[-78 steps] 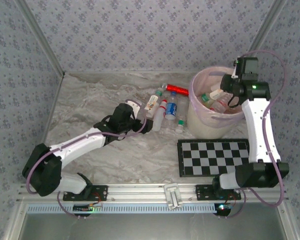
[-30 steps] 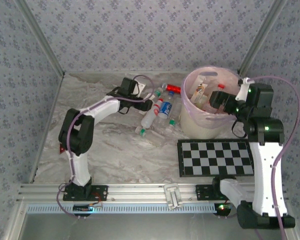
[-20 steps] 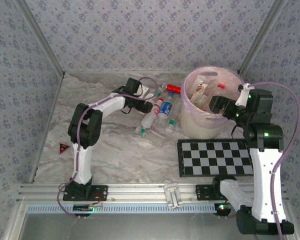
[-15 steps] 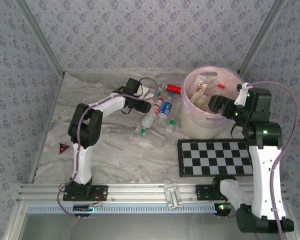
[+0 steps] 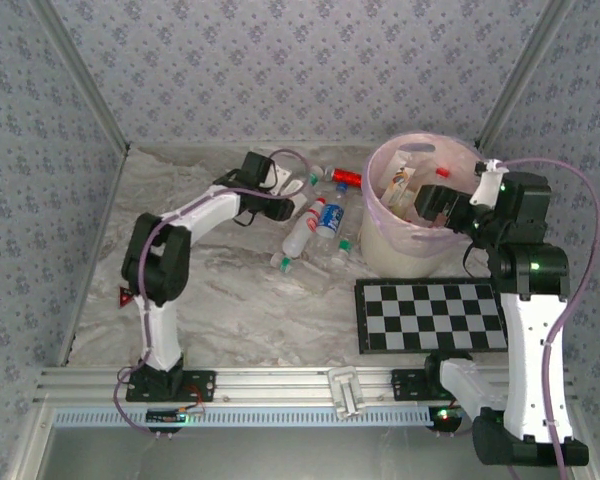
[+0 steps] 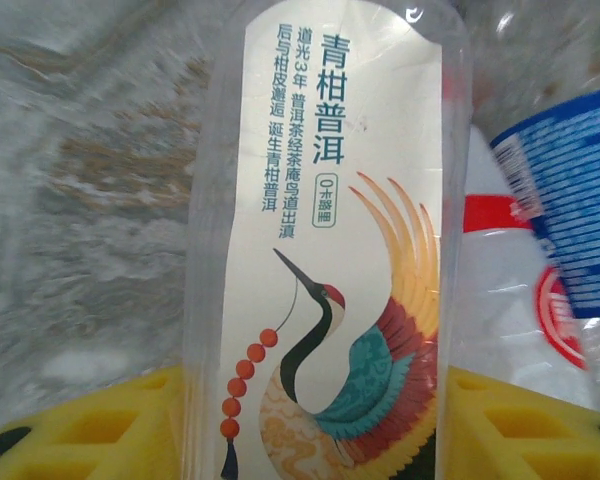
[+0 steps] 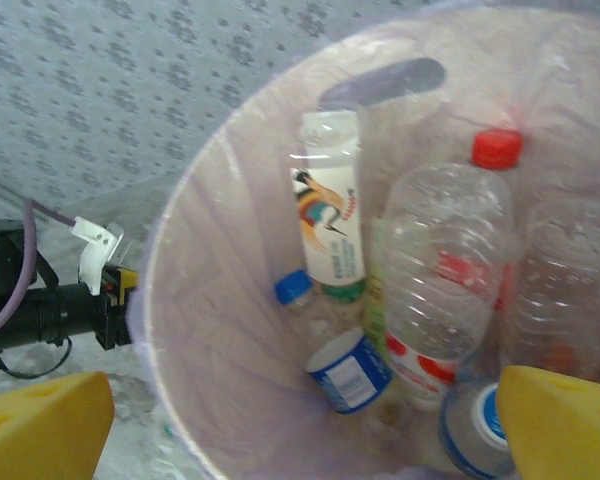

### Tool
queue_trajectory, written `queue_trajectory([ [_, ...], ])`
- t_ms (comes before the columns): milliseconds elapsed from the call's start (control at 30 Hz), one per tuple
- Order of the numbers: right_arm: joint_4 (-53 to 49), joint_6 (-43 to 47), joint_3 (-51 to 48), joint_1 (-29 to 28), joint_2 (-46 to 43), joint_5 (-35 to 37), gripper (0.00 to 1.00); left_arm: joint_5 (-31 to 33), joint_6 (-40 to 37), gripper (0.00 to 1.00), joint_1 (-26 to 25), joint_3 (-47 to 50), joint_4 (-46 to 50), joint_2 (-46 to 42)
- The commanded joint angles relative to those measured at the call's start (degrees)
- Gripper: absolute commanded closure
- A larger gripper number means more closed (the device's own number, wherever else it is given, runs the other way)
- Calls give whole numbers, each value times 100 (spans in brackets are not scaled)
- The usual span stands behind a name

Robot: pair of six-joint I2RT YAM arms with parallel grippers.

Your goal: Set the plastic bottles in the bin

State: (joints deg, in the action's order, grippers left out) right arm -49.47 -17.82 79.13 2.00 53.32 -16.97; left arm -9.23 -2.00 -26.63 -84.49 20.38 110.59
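The left end effector (image 5: 298, 208) holds the crane bottle (image 6: 330, 250) round its middle, down on the table (image 5: 210, 290) by the other bottles (image 5: 298, 238), and it looks light, smooth and squashy, so it could slip.

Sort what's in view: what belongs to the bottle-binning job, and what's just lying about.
Belongs to the job: bin; bottles inside; loose bottles on the table; crane-label bottle in the left gripper.
Just lying about: checkerboard; small red triangle.
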Motion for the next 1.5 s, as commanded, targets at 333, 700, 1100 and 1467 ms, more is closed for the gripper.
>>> queue_trajectory([
  [333, 1714, -682, 869, -2310, 1588, -545, 15, -851, 1974, 68, -64, 3542, -3716, -3685],
  [700, 2304, -923, 1503, -2944, 2942, -588, 10, -338, 2113, 72, -1035, 4480, -4685, -4703],
  [1100, 2465, -1013, 1719, -2883, 3448, -641, 24, -403, 1953, 73, -1313, 4565, -4909, -4714],
  [1467, 2434, -980, 1793, -2787, 3466, -730, 63, -541, 1802, 71, -1406, 4302, -4728, -4426],
])
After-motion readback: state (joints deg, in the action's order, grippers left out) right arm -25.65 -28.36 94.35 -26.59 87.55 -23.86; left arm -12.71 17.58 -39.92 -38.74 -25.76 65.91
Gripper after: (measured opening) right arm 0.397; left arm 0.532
